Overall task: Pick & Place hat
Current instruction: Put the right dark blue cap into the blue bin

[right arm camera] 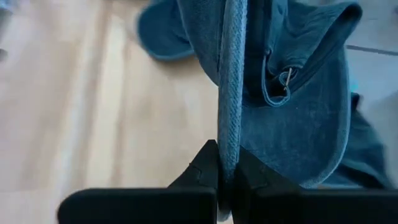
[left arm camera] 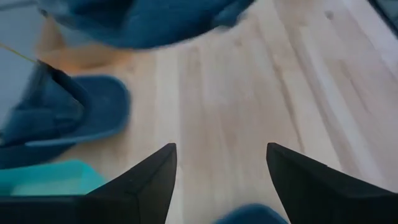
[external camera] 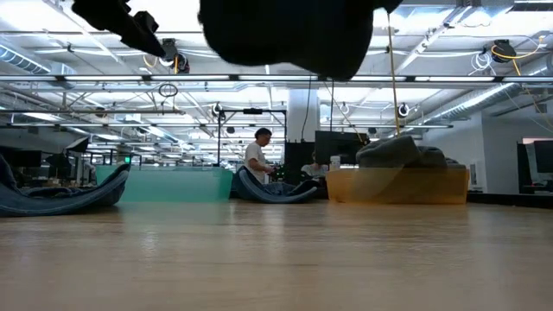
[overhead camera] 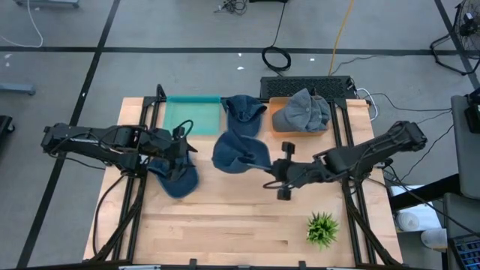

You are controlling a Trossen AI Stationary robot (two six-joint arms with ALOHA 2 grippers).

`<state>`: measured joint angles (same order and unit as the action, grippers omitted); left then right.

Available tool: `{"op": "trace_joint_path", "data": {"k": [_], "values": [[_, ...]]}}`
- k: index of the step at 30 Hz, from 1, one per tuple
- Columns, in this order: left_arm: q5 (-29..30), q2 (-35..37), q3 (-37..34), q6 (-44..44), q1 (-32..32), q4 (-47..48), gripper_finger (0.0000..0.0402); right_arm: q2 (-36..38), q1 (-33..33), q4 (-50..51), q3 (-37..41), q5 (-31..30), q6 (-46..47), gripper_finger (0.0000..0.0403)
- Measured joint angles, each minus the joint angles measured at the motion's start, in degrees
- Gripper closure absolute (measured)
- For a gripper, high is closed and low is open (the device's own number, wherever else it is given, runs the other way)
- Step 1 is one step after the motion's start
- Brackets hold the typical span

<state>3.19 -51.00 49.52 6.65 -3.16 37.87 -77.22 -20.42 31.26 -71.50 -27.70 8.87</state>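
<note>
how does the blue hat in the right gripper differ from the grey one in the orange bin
The blue denim hat hangs pinched by its brim in the shut right gripper; the grey cloth hat rests in the orange bin. The blue one is unfolded, the grey one bunched. Both are soft brimmed hats.

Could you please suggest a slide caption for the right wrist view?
Right gripper shut on the edge of a blue hat, lifted above the wooden table.

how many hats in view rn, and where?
4. Grey hat in the orange bin; blue one at the back between the bins; blue one mid-table, pinched by the right gripper; blue one under the open left gripper. Others may be hidden.
</note>
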Motion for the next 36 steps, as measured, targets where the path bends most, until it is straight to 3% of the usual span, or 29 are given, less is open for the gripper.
{"op": "trace_joint_path", "data": {"k": [8,14,17,25,30,36], "values": [[2.80,0.02,0.00,5.57,0.02,-12.60,0.0093,4.50,-0.03,2.49,-0.02,11.58,0.33,0.0403],[1.49,0.00,0.00,5.69,-0.85,-18.33,0.0047,5.47,0.79,3.37,-0.02,12.17,-0.93,0.0403],[1.25,-0.35,0.00,5.12,-3.00,-20.50,0.0035,5.47,2.32,3.10,-0.04,15.94,-0.85,0.0403],[1.28,-1.29,0.51,5.53,-9.17,-23.20,0.0040,5.43,4.93,2.19,-0.04,19.38,-1.84,0.0403],[1.80,-1.51,1.42,5.76,-10.04,-24.53,0.0035,5.43,5.88,-4.18,-0.04,26.22,-4.32,0.0403],[1.98,-3.86,2.49,6.78,-11.16,-24.49,0.0030,5.39,6.75,-5.10,-0.04,26.48,-5.72,0.0403]]}}
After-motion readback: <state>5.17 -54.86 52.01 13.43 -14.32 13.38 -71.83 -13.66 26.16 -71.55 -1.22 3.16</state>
